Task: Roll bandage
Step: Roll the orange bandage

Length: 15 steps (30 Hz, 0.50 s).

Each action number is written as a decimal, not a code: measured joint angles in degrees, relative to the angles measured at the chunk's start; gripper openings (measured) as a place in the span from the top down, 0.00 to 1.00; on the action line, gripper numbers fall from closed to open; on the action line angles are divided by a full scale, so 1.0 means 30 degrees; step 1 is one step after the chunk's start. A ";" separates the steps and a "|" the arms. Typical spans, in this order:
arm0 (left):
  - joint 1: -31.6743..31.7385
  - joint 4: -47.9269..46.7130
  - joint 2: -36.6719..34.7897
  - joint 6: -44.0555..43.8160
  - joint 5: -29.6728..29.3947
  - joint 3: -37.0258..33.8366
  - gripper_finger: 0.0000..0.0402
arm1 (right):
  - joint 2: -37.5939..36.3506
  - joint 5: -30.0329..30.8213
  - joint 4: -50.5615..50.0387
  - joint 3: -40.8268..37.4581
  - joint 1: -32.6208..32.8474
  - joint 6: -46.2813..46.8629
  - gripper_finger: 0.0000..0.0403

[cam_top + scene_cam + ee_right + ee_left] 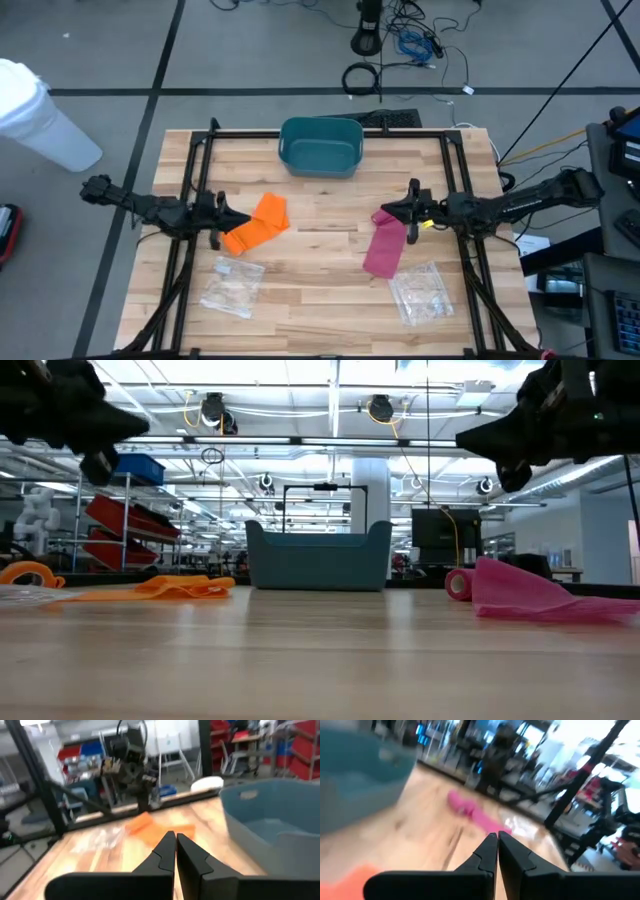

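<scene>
Pink bandage lies loose on the wooden surface at 7 o'clock of the clenched, empty right claw; low view clearly shows its rolled end. Orange bandage sits crumpled just beside the clenched, empty left claw, at 3 o'clock

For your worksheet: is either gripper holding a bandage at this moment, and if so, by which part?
Nothing is held. The left gripper and right gripper are both shut on empty air, raised above the table, while the orange bandage and pink bandage lie loose.
</scene>
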 joint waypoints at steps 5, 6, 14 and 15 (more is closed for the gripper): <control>0.0144 -0.0074 0.3893 -0.1298 -0.1085 0.0806 0.95 | 0.1709 0.1515 0.0081 0.0262 -0.0323 -0.1370 1.00; 0.0175 -0.0030 0.4543 -0.1639 -0.0985 0.1211 0.95 | 0.1922 0.1571 0.0103 0.0313 -0.0455 -0.1654 1.00; 0.0080 -0.5792 0.9558 -0.5579 -0.0049 0.6208 0.96 | 0.4031 0.0386 -0.0025 0.1104 -0.0895 -0.1584 0.91; 0.0080 -0.6742 1.0076 -0.6389 -0.0028 0.6742 0.96 | 0.4388 0.0273 -0.0022 0.1164 -0.0890 -0.1394 0.89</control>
